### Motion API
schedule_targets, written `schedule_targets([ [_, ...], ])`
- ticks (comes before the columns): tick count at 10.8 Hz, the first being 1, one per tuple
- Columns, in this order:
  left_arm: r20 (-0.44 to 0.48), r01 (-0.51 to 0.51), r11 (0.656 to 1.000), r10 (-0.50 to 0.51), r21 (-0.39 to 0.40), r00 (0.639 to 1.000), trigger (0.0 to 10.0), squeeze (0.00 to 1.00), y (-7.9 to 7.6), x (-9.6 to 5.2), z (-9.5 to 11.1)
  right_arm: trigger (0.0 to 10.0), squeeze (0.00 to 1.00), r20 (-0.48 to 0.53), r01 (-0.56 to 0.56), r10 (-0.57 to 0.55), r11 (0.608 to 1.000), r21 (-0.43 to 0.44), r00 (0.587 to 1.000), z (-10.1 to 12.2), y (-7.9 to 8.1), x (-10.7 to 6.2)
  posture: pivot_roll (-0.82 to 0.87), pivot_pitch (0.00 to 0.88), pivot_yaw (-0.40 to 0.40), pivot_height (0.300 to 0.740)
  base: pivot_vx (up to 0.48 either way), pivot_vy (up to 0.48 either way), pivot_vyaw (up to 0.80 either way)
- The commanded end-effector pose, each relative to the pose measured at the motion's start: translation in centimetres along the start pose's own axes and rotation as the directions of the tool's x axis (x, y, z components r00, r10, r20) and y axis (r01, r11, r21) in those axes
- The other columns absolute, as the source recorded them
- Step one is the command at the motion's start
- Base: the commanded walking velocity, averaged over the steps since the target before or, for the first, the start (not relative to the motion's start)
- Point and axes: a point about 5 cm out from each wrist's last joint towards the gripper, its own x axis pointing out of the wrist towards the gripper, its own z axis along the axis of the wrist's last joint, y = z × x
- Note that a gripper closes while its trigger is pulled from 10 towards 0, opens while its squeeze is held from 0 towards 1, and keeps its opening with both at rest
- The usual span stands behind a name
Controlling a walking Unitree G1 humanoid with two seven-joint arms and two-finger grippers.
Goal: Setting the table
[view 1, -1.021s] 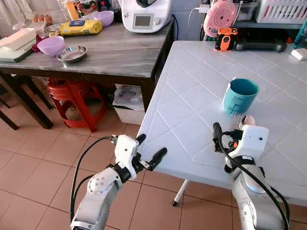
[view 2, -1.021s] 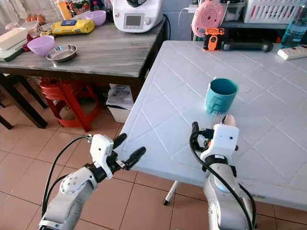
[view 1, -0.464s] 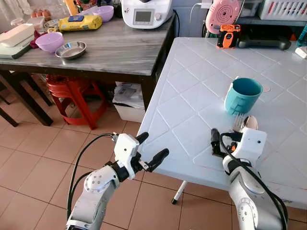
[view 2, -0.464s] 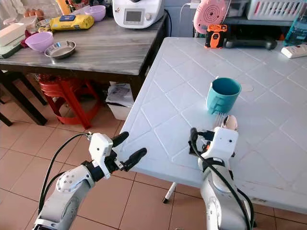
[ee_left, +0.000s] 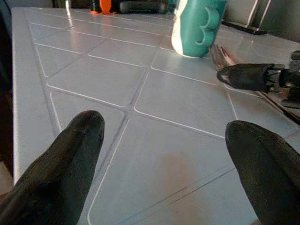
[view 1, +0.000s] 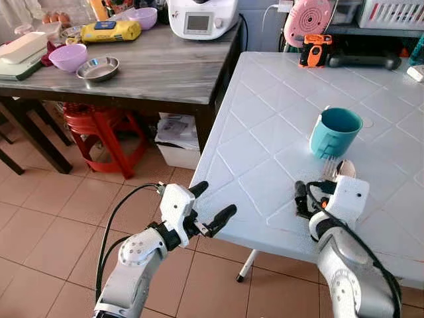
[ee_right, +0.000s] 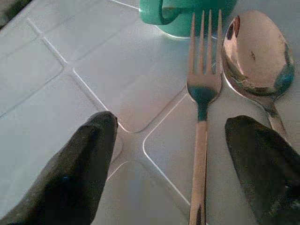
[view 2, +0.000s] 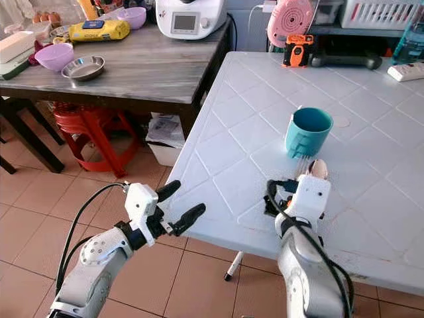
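Observation:
A teal mug (view 1: 334, 132) stands on the white table (view 1: 265, 99). Just in front of it a fork (ee_right: 201, 89) and a spoon (ee_right: 258, 51) lie side by side, heads toward the mug. My right gripper (ee_right: 171, 126) hovers low over the table behind their handles, open, with the fork handle running between its fingers and nothing gripped. Open too, my left gripper (view 1: 216, 199) is at the table's near left corner, pointing across the tabletop toward the mug (ee_left: 197, 26).
To the left stands a grey wooden table (view 1: 159, 66) with purple bowls (view 1: 69, 57), a steel bowl (view 1: 98, 68), a yellow packet and a white appliance (view 1: 202, 16). A red stool (view 1: 99, 129) sits beneath it. An orange tool (view 1: 315, 50) and a pink fan lie at the white table's back.
The camera has shifted a little. Both grippers stay open and about where they were; the mug, fork and spoon have not moved.

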Motion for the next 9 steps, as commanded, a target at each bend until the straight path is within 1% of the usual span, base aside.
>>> schedule_targets([
  [1,0.022,0.016,1.000,-0.016,0.014,1.000,10.0,0.00,-0.1,-0.1,0.5,0.0,0.00,-0.077,0.033,-0.035,0.999,-0.021,0.996,-1.1,-0.5,0.1,-0.18,0.106,0.086,0.740,0.000,0.000,0.00],
  [4,0.044,0.024,0.999,-0.025,0.029,0.999,10.0,0.00,-0.3,0.3,0.6,0.0,0.00,-0.147,0.078,-0.088,0.994,-0.071,0.985,-1.5,-1.7,1.0,-0.19,0.107,0.086,0.740,0.000,0.000,0.00],
  [6,0.087,0.028,0.997,-0.034,0.066,0.996,10.0,0.00,-0.4,0.5,1.1,0.0,0.00,-0.180,0.081,-0.094,0.994,-0.077,0.979,-1.9,-1.8,1.0,-0.20,0.107,0.084,0.740,0.000,0.000,0.00],
  [9,0.081,0.070,0.990,-0.080,0.122,0.993,10.0,0.00,-0.9,0.8,1.0,0.0,0.00,-0.209,0.080,-0.092,0.995,-0.062,0.974,-2.2,-1.8,1.2,-0.20,0.109,0.085,0.740,0.000,0.000,0.00],
])
